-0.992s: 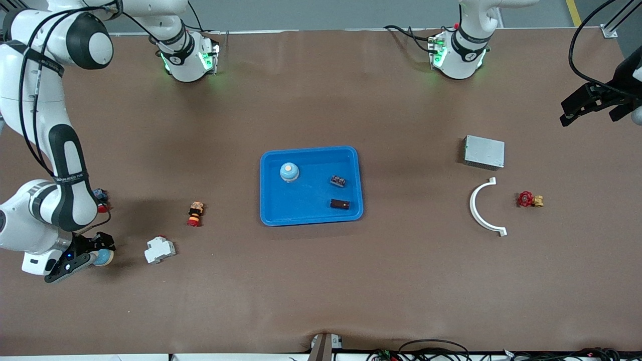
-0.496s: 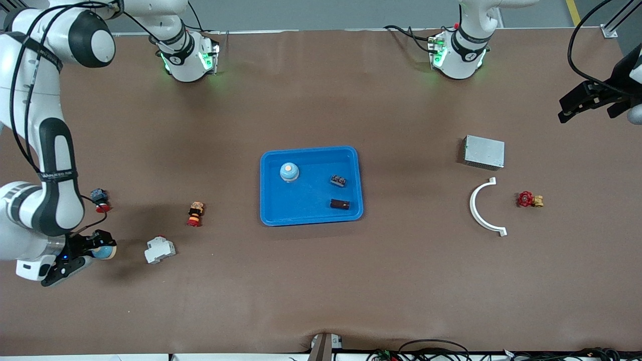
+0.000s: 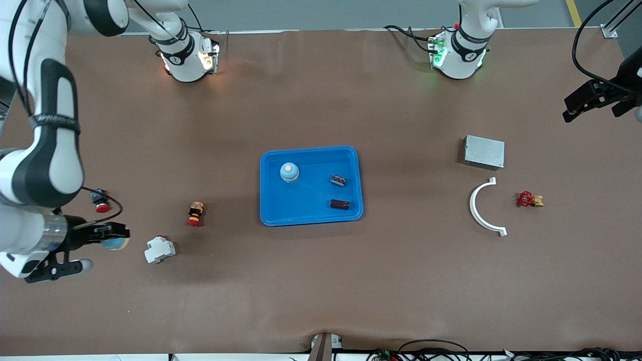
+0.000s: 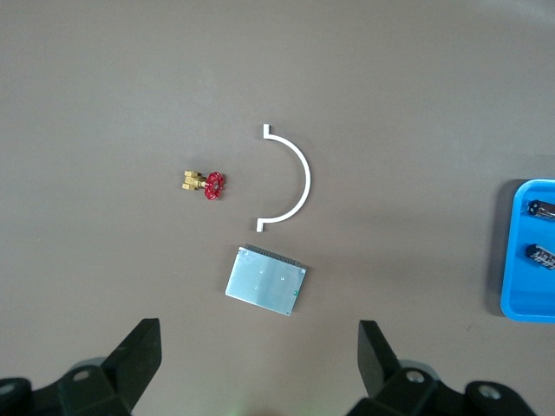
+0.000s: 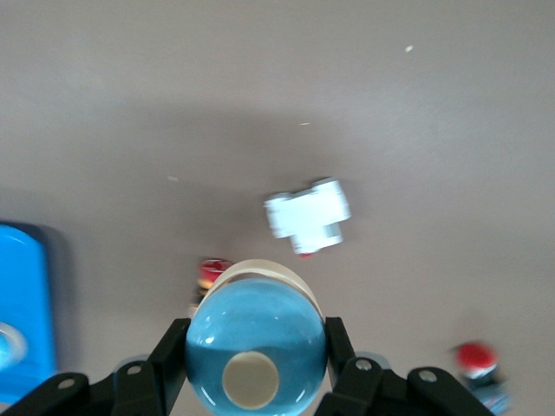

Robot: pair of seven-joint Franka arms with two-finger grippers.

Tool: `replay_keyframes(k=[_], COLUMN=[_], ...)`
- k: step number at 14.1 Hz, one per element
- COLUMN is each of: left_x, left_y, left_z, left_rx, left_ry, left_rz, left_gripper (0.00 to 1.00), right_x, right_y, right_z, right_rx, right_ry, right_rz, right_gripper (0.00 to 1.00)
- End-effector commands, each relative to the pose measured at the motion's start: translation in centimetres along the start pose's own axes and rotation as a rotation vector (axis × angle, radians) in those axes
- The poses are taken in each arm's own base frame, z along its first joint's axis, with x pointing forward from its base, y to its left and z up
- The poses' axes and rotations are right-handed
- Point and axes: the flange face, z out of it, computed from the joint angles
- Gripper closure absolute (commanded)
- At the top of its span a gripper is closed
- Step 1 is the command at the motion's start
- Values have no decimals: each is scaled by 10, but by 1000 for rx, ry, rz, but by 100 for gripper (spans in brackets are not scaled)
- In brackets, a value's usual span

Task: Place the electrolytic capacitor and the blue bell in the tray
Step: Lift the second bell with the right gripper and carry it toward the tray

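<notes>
The right gripper point(image 3: 114, 239) is up in the air over the right arm's end of the bench point(image 3: 321, 291), its fingers point(image 5: 340, 348) clamped on a blue bell point(image 5: 256, 342). In the right wrist view the bell's dome with its pale round button faces the camera, so its axis runs along the fingers' line of reach. A white breaker point(image 3: 160, 249) lies on the bench just beside the held bell, with a red-and-black button part point(image 3: 195, 214) between it and the tray point(image 3: 311, 219). The tray sits mid-bench, long axis running between the arms' ends, holding a second bell point(image 3: 289, 172) upright, button up, and two small dark components point(image 3: 339, 192). The left gripper point(image 4: 260, 364) waits, fingers spread wide and empty, above a grey metal box point(image 4: 266, 281), a white curved bracket point(image 4: 290, 179) and a red-handled valve point(image 4: 204, 183).
</notes>
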Motion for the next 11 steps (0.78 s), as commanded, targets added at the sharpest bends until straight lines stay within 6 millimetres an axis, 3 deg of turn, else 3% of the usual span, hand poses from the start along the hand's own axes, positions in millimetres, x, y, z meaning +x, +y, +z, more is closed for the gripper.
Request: replay_keyframes(k=[1,6,11], left_x=[-8,11,15], left_y=[-3,-2,3], left_z=[-13,2,11], left_rx=[-6,-11,-17], left_ry=[12,20,9], left_rz=[1,-2,4], left_gripper=[0,0,0], right_x=[-16,-53,-81], right_y=[-65,-158,-240], right_z=[27,123,172], right_rx=[-39,-32,-18], right_ry=[-20,85,140], right_rz=[156,332,444], right_gripper=[100,100,100])
